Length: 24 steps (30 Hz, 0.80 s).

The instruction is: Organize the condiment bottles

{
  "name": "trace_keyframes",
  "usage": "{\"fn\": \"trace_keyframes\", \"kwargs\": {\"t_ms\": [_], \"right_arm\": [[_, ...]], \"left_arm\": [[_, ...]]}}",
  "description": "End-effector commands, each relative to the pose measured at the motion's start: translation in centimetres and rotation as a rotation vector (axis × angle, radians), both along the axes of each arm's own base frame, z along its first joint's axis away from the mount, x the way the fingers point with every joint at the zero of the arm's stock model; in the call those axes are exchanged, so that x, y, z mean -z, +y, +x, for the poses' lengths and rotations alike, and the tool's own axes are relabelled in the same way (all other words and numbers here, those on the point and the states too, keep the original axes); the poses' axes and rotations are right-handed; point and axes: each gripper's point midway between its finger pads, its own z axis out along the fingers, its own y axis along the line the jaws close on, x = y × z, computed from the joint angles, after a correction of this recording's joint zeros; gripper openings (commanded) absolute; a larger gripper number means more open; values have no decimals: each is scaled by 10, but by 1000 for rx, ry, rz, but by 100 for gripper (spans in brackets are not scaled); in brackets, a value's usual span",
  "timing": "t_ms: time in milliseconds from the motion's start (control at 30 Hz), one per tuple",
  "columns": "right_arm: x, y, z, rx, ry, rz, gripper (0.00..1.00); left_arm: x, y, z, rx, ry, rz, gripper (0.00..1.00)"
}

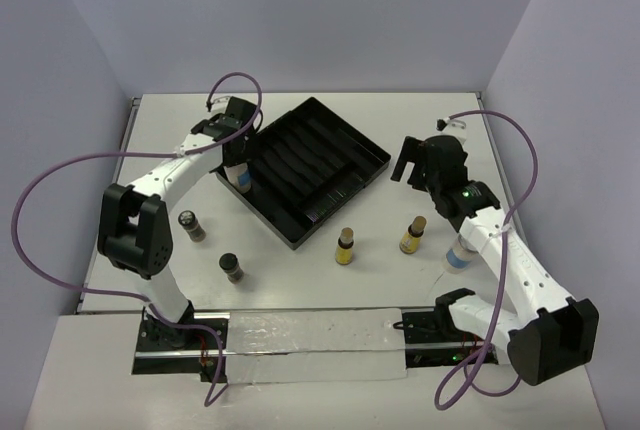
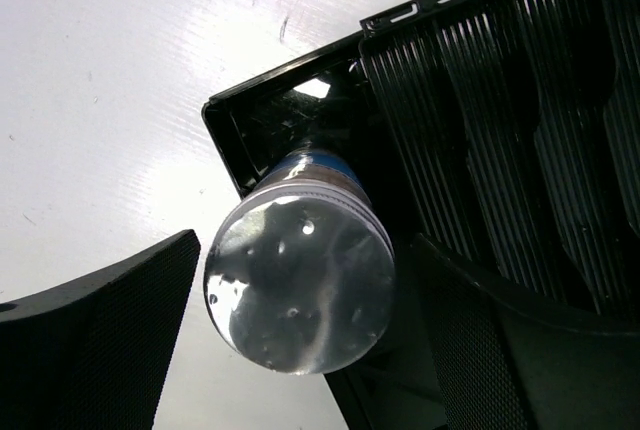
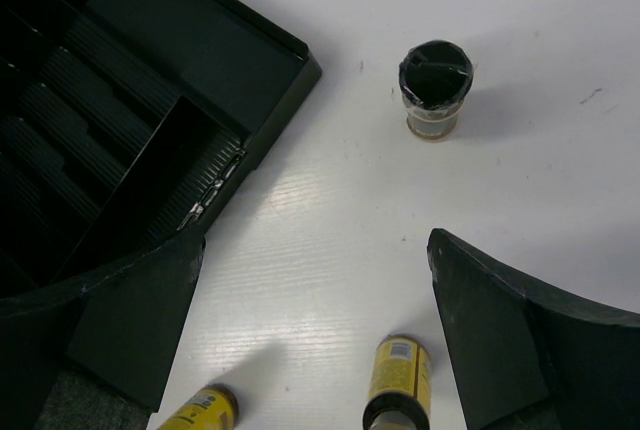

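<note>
A white-lidded, blue-labelled bottle point(image 1: 241, 177) point(image 2: 300, 290) stands in the near-left corner of the black ridged tray point(image 1: 340, 146) point(image 2: 520, 100). My left gripper point(image 1: 236, 153) point(image 2: 307, 242) is open around its lid, with a slim gap on each side. Two amber bottles point(image 1: 346, 246) point(image 1: 412, 235) stand in front of the tray and lie low in the right wrist view point(image 3: 200, 412) point(image 3: 400, 385). Two short dark bottles point(image 1: 189, 223) point(image 1: 232, 266) stand at the left. My right gripper point(image 1: 418, 162) point(image 3: 316, 240) hangs open and holds nothing. A black-capped dark bottle point(image 3: 435, 90) stands beyond it.
Another white-lidded bottle point(image 1: 456, 253) stands at the right, partly behind my right arm. The tray point(image 3: 150, 100) fills the upper left of the right wrist view. Purple cables loop over both arms.
</note>
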Motion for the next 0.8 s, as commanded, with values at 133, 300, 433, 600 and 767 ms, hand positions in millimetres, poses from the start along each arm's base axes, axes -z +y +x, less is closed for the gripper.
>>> {"fn": "trace_keyframes", "kwargs": {"t_ms": [133, 300, 433, 600, 767], "right_arm": [[-50, -4, -15, -21, -73, -26, 100], [-37, -19, -29, 2, -11, -100, 100], [-27, -16, -47, -13, 53, -72, 100], [-32, -5, -64, -22, 77, 9, 100], [-11, -15, -72, 45, 135, -21, 94]], "left_arm": [[-129, -27, -1, 52, -296, -26, 97], [-187, -37, -19, 121, -453, -99, 96], [-203, -36, -29, 154, -508, -139, 96], [-200, -31, -33, 140, -516, -138, 96], [-193, -30, -34, 130, -495, -128, 96]]}}
